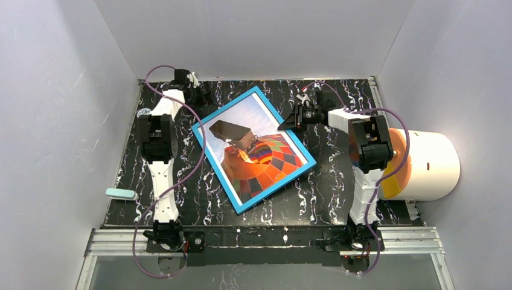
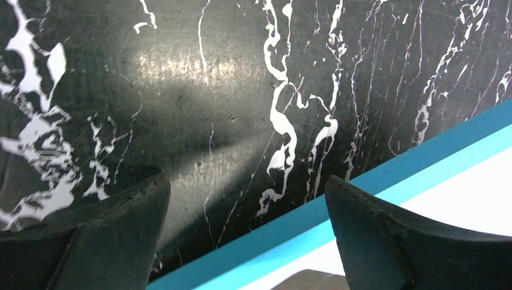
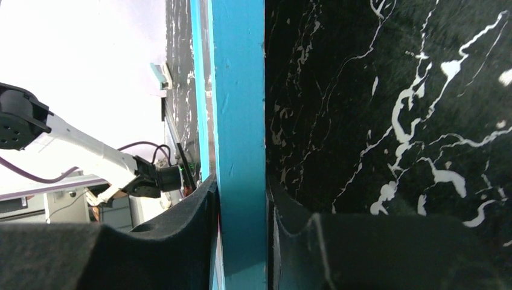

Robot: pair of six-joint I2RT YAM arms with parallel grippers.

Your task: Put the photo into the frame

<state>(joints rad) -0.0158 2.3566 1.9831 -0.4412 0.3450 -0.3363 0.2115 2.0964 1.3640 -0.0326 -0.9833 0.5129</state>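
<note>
The frame [image 1: 217,171], with a bright blue rim, lies slanted in the middle of the black marbled table [image 1: 326,193]. The photo [image 1: 265,160] of an orange-red balloon shows inside the rim. My right gripper [image 1: 285,125] is shut on the frame's upper right rim. In the right wrist view its fingers [image 3: 181,217] clamp both sides of the blue rim [image 3: 238,90]. My left gripper [image 1: 202,96] is open and empty, just off the frame's upper left edge. In the left wrist view [image 2: 247,199] the blue rim [image 2: 386,175] runs between the fingertips, with the white of the photo [image 2: 459,199] behind the right one.
A big white cylinder with an orange face [image 1: 422,164] lies off the table's right edge, behind the right arm. A small pale blue block [image 1: 121,194] sits at the table's left edge. White walls close in the left, back and right sides.
</note>
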